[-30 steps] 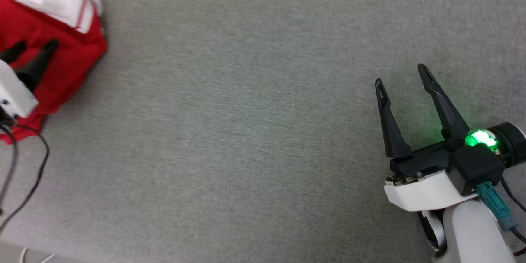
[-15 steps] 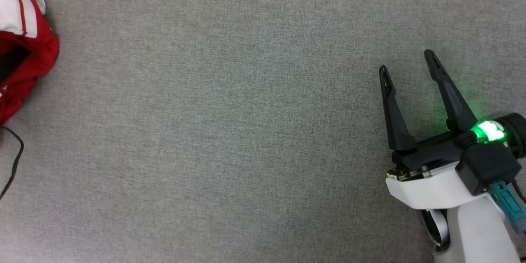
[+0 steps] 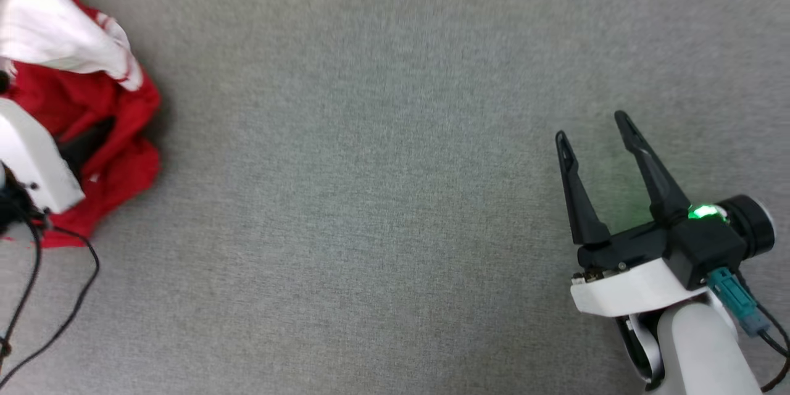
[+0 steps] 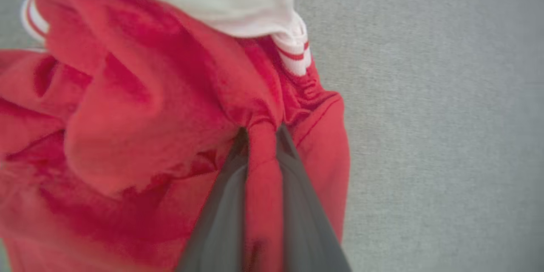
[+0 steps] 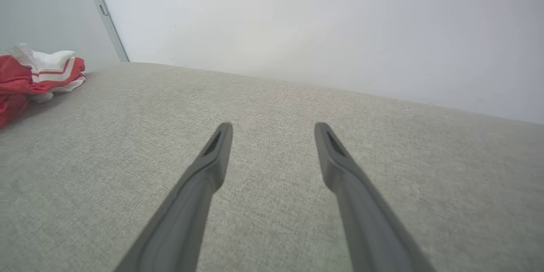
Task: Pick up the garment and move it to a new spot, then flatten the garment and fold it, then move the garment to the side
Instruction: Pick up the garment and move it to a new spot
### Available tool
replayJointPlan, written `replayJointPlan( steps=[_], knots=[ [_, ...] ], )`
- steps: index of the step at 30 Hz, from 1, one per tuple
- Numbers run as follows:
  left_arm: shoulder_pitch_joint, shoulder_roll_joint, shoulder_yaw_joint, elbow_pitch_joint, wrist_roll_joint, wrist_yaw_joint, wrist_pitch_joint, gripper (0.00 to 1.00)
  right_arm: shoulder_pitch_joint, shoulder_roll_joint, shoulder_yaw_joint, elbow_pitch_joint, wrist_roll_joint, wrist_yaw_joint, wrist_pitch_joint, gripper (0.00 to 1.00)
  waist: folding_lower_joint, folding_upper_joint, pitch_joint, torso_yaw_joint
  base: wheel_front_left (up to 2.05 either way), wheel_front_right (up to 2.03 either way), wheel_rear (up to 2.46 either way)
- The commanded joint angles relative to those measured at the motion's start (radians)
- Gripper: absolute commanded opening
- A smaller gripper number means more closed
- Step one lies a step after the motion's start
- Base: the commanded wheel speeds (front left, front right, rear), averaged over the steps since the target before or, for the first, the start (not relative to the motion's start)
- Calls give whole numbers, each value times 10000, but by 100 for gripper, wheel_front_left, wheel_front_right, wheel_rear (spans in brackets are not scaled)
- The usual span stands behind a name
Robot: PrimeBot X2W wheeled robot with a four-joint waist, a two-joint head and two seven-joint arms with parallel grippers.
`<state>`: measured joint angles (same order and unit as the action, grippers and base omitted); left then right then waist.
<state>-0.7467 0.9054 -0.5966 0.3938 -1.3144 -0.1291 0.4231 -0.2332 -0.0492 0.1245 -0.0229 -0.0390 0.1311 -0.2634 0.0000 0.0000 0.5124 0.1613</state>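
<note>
The garment (image 3: 92, 105), a red jersey with a white sleeve on top, lies bunched at the far left of the grey surface. In the left wrist view my left gripper (image 4: 262, 132) is shut on a pinched fold of the garment's (image 4: 148, 106) red cloth, beside a white cuff with red stripes. Its white wrist housing (image 3: 31, 163) sits over the pile, with the fingers buried in the cloth. My right gripper (image 3: 590, 126) stands open at the lower right, far from the garment, nothing between its fingers (image 5: 212, 157). The garment (image 5: 25, 76) shows at that view's left edge.
A grey woven surface (image 3: 370, 197) stretches between the two arms. A black cable (image 3: 68, 296) trails from the left wrist across the lower left. A white wall (image 5: 318, 29) rises behind the surface's far edge.
My left gripper, open over the red cloth a second ago, has shut on a fold of it. The head camera has swung about. The right gripper stays open.
</note>
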Motion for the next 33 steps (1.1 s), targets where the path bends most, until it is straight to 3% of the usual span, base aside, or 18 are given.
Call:
replayJointPlan(
  steps=[1, 7, 12, 22, 25, 33],
  knots=[
    [207, 138, -199, -339, 108, -18, -196, 0, 132, -18, 18, 93, 143, -6, -18, 100, 0, 0, -652, -107, 0, 0, 0],
    [690, 44, -831, -1248, 150, -18, -1027, 0, 298, -18, -58, 351, 526, -6, -18, 100, 0, 0, -1613, -440, 0, 0, 0],
    [818, -565, -1213, -1462, 677, -20, -1709, 0, 507, -17, -152, 491, 792, -6, -20, 100, 0, 0, -2230, -785, 0, 0, 0],
    [751, -3223, -2494, -2224, 2080, 959, -2562, 0, 775, -9, -462, 544, 1036, -6, -18, 100, 0, 0, -2768, -1811, 0, 0, 0],
    [436, -4406, -3054, -1913, 2638, 1158, -2825, 0, 679, -6, -545, 492, 1086, -6, -18, 100, 0, 0, -2705, -2330, 0, 0, 0],
    [-186, -6446, -3931, -798, 3451, 1063, -3326, 0, 630, -6, -764, 425, 1171, -6, -20, 100, 0, 0, -2536, -3046, 0, 0, 0]
  ],
)
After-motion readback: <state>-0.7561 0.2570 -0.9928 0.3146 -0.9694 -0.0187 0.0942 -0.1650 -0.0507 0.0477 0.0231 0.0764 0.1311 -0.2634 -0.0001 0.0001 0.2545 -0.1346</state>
